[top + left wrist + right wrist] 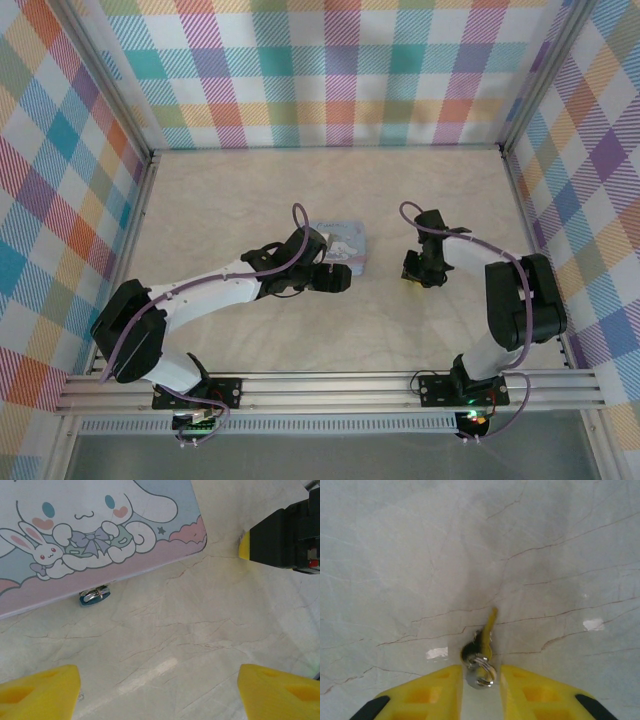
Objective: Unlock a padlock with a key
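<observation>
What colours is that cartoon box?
The box is pastel blue with a pink band along its edge and white cartoon figures. The left wrist view shows it best.

no readable text, label or number anywhere; pastel-blue box (100, 545) carries cartoon drawing, no lettering.

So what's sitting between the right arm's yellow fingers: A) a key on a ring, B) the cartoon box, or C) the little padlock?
A: the right wrist view shows the key lying on the table right at the tips of the right gripper.
</observation>
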Robot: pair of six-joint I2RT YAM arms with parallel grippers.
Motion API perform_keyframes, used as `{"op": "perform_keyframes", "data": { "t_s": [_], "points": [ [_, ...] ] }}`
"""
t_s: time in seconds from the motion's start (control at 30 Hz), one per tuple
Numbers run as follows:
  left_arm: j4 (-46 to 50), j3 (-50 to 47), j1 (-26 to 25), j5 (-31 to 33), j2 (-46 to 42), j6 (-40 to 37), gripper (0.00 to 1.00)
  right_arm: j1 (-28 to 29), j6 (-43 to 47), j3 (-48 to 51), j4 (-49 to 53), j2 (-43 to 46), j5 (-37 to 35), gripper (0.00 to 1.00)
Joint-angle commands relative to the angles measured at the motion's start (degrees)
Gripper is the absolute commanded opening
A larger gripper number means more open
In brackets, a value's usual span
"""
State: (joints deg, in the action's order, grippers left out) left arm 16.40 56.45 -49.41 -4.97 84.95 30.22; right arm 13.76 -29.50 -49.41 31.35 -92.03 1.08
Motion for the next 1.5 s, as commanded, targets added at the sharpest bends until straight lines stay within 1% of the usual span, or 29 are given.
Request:
{"op": "perform_keyframes", "data": {
  "t_s": [0.0,0.1,0.27,0.3,0.43,0.77,1.03,1.07,1.1,1.13,1.23,1.37,1.47],
  "points": [
    [0.0,1.7,-0.9,0.0,0.4,-0.5,0.82,-0.2,-0.1,-0.5,-1.0,-1.9,0.3,0.2],
    [0.0,1.8,-0.9,0.0,0.6,-0.5,0.82,-0.2,0.1,-0.4,-1.1,-1.9,0.7,0.1],
    [0.0,2.1,-0.9,-0.5,1.5,-0.5,0.82,-0.2,1.0,-0.5,-0.6,-0.9,0.2,0.0],
    [-1.7,2.1,-0.9,-0.6,1.7,-0.5,0.82,-0.2,1.3,-0.5,-0.5,-0.5,0.1,0.0],
    [-2.3,1.8,-0.9,-0.4,1.6,-0.3,0.82,-0.2,2.0,-0.9,0.6,1.9,-0.5,0.0],
    [-2.7,1.2,-0.5,3.5,-1.2,0.9,0.83,-0.2,4.6,-4.8,4.6,11.9,1.0,0.0],
    [-4.5,1.0,2.6,2.6,-5.6,1.6,0.86,-0.2,6.6,-11.9,8.2,18.8,6.6,0.0],
    [-5.1,0.9,3.3,2.1,-6.3,1.6,0.87,-0.2,6.9,-13.2,8.8,19.3,7.8,0.0],
    [-5.4,1.0,3.8,1.9,-6.9,1.8,0.94,-0.2,7.2,-14.7,9.4,19.6,9.1,0.0],
    [-5.8,1.2,4.3,1.8,-7.5,1.9,0.97,-0.2,7.2,-16.0,10.1,19.7,10.1,0.0],
    [-7.2,1.6,6.2,0.2,-9.1,2.2,1.0,-0.2,7.6,-20.3,12.0,20.0,13.7,0.0],
    [-9.2,2.8,7.6,-2.5,-10.3,1.3,1.0,-0.1,7.8,-25.1,14.0,20.0,19.2,0.0],
    [-9.1,4.9,7.6,-5.2,-10.3,-2.4,1.0,0.0,8.0,-28.7,15.7,19.2,24.5,0.0]
  ]
}}
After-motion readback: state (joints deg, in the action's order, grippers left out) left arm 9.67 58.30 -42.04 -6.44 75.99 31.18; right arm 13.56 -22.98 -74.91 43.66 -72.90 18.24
